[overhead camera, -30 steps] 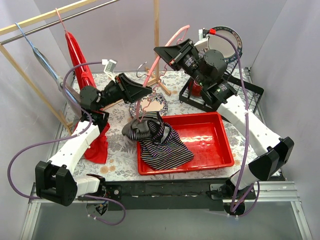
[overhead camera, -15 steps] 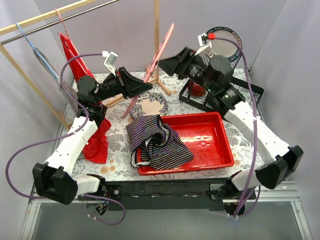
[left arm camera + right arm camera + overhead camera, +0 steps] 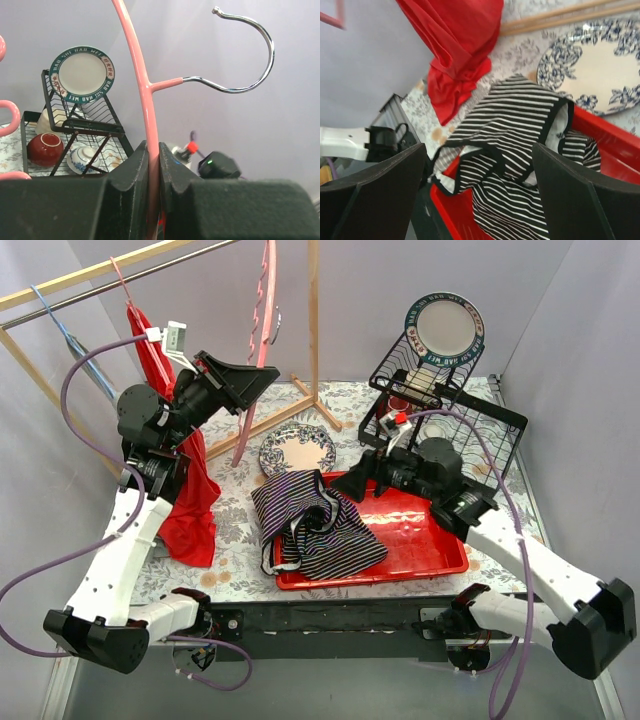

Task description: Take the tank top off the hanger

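The black-and-white striped tank top (image 3: 312, 525) lies crumpled over the left rim of the red tray (image 3: 425, 535), free of the hanger. My left gripper (image 3: 258, 380) is shut on the bare pink hanger (image 3: 262, 310) and holds it high near the wooden post. In the left wrist view the pink bar (image 3: 149, 105) runs up from between the jaws of that gripper (image 3: 152, 150), its metal hook (image 3: 250, 75) pointing right. My right gripper (image 3: 350, 483) hovers open well above the tank top (image 3: 520, 125), with nothing between its fingers (image 3: 385, 190).
A red garment (image 3: 188, 502) hangs from the rail at the left. A blue-patterned plate (image 3: 297, 450) lies on the cloth behind the tray. The black dish rack (image 3: 470, 410) with an upright plate (image 3: 445, 328) stands at the back right. A wooden post (image 3: 313, 310) rises mid-back.
My right gripper let go of the hanger, opened and dropped toward the tray. The left arm lifted the hanger up and leftward, and the tank top slid off into the tray.
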You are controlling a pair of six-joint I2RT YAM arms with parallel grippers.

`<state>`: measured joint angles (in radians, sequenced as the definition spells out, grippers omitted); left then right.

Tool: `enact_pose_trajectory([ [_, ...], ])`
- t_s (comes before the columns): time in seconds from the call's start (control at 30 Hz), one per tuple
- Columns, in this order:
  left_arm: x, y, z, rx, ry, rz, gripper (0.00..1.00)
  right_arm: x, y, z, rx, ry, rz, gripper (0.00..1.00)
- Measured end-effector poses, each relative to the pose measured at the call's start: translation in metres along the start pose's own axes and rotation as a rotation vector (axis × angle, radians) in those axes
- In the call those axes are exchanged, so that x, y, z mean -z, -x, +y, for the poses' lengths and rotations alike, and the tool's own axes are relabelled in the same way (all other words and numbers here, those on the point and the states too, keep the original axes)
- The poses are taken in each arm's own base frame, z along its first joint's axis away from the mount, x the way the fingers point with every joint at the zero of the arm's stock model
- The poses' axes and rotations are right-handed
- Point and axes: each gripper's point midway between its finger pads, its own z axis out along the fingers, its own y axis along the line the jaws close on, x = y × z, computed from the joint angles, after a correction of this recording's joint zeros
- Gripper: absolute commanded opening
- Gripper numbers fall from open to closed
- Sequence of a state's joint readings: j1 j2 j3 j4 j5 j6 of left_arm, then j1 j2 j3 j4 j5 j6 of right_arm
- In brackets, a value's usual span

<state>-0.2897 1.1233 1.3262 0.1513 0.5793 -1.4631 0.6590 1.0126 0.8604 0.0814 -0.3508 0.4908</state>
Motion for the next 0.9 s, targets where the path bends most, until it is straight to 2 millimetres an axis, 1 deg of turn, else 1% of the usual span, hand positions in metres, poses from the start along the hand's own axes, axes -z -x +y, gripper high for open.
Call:
enact_pose_trajectory([
  [0.1, 0.001, 0.006, -0.003, 0.007, 0.011, -0.014, 0.0, -0.015, -0.033, -0.015, -0.018, -0.022, 0.092, 0.96],
  [0.2, 0.0, 0.011, -0.008, 0.016, 0.023, -0.003, 0.0, -0.029, -0.063, -0.022, -0.025, -0.041, 0.172, 0.96],
  [0.33, 0.002, 0.016, -0.016, 0.015, 0.02, 0.0, 0.0, -0.048, -0.097, -0.029, -0.033, -0.069, 0.25, 0.96],
  [0.43, 0.007, 0.016, -0.02, 0.017, 0.024, 0.001, 0.0, -0.062, -0.127, -0.034, -0.027, -0.102, 0.313, 0.95],
  [0.5, 0.01, 0.017, -0.024, 0.01, 0.025, -0.002, 0.0, -0.068, -0.148, -0.039, -0.016, -0.136, 0.356, 0.91],
  [0.57, 0.013, 0.018, -0.026, 0.003, 0.03, -0.005, 0.0, -0.072, -0.168, -0.045, -0.004, -0.174, 0.397, 0.74],
  [0.6, 0.015, 0.018, -0.027, 0.0, 0.035, -0.006, 0.0, -0.073, -0.174, -0.048, 0.005, -0.19, 0.409, 0.63],
  [0.63, 0.017, 0.018, -0.027, -0.004, 0.042, -0.008, 0.0, -0.074, -0.18, -0.051, 0.015, -0.209, 0.42, 0.34],
  [0.7, 0.019, 0.018, -0.025, -0.016, 0.059, -0.01, 0.0, -0.073, -0.184, -0.058, 0.038, -0.254, 0.425, 0.13],
  [0.73, 0.021, 0.018, -0.024, -0.023, 0.069, -0.011, 0.0, -0.072, -0.182, -0.062, 0.041, -0.279, 0.414, 0.02],
  [0.83, 0.023, 0.018, -0.02, -0.042, 0.101, -0.008, 0.0, -0.065, -0.168, -0.071, 0.075, -0.352, 0.372, 0.01],
  [0.9, 0.024, 0.019, -0.018, -0.054, 0.119, -0.007, 0.0, -0.052, -0.151, -0.073, 0.106, -0.4, 0.337, 0.01],
])
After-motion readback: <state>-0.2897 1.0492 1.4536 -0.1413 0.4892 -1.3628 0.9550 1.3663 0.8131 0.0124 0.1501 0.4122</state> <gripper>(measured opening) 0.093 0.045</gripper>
